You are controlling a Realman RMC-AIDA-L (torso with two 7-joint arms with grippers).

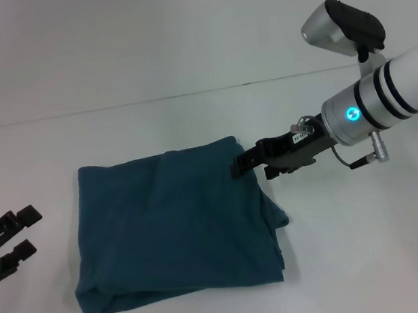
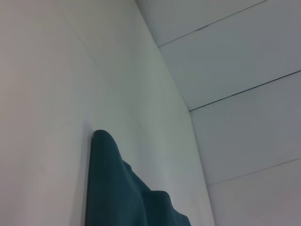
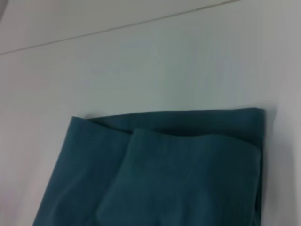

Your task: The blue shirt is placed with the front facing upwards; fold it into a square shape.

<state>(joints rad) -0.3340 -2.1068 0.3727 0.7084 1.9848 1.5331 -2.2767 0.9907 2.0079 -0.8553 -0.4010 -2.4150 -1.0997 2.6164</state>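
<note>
Shirt point(image 1: 172, 229) folded; lettering hidden; R gripper point(image 1: 242, 165) at corner.

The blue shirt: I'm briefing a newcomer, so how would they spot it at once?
Look at the white table. The blue shirt lies in the middle, folded into a rough square, between the left gripper and the right gripper at its far corner. It is the only cloth there.

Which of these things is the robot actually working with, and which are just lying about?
In the job: blue shirt, folded into a rough square; right gripper at its far right corner; left gripper off to its left.
Lying about: only the white table.
</note>
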